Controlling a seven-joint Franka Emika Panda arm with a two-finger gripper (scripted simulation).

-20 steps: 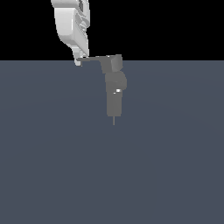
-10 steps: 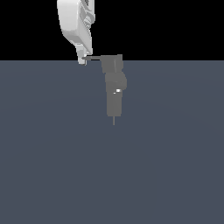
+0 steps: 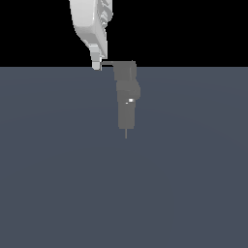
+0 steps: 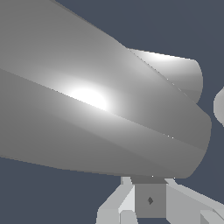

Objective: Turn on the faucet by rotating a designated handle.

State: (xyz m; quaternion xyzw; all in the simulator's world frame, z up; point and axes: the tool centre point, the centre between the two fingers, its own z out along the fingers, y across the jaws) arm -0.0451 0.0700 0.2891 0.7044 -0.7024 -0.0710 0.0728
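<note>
The fingers (image 3: 97, 64) touch the handle (image 3: 109, 63) tip; I cannot tell their grip. The faucet (image 3: 127, 94) stands alone, open floor (image 3: 58, 184) all around.

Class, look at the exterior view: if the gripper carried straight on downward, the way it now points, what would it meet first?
Probably the handle, whose free tip lies right at the gripper. If it clears the tip, only grey floor follows; depth is unclear.

White arm reaching down, gripper (image 3: 97, 64) low — jaw state unclear
</note>
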